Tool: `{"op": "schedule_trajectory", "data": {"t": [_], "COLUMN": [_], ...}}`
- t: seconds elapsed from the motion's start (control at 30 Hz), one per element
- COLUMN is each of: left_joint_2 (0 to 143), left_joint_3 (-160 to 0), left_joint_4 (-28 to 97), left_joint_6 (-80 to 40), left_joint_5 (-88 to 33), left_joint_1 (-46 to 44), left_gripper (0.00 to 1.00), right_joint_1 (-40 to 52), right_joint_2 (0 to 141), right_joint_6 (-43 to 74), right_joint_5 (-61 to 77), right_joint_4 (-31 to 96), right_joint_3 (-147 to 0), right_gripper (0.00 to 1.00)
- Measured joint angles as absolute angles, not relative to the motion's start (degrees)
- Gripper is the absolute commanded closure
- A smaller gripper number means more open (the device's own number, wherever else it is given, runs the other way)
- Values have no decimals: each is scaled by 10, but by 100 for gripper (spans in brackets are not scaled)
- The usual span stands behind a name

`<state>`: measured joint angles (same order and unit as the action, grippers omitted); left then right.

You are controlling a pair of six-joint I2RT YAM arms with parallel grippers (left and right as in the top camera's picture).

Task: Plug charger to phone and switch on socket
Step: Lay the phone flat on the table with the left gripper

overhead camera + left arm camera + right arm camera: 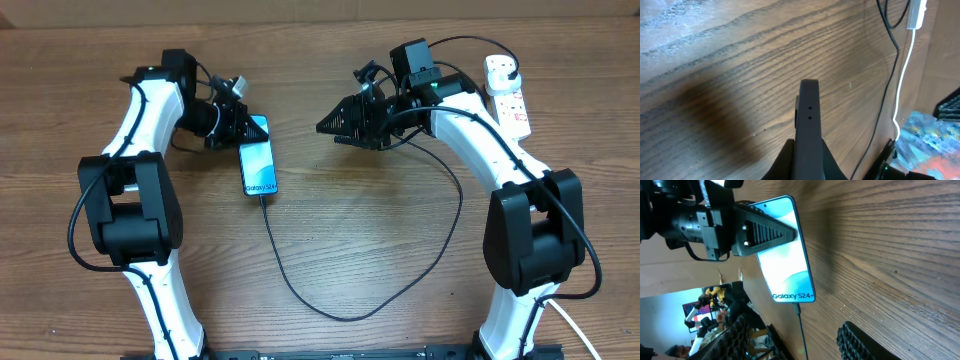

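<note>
Black charger (270, 232) cable meets the phone (258, 165) (lit, above the counter (360, 230)); left pincer (240, 124) closed over its top end, right pincer (328, 126) partly open.

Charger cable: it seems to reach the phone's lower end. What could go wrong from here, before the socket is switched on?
1. The charger cable loops loosely across the table near the right arm. When the right gripper goes to the socket, the arm might snag the cable and pull the connector from the phone.
2. The left gripper rests on the phone's top end, so lifting off carelessly could shift the phone.
</note>
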<state>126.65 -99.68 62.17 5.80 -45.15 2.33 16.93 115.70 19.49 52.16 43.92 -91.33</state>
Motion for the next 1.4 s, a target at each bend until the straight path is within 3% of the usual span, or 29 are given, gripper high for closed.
{"op": "schedule_trajectory", "data": {"t": [1.4], "left_joint_2": [1310], "left_joint_3": [-955], "left_joint_4": [551], "left_joint_6": [-19], "left_joint_5": [-417], "left_joint_1": [11], "left_gripper": [96], "right_joint_1": [169], "right_joint_2": [1157], "right_joint_6": [194], "right_joint_5": [521], "right_joint_4": [447], "right_joint_3": [-913], "right_gripper": [43]}}
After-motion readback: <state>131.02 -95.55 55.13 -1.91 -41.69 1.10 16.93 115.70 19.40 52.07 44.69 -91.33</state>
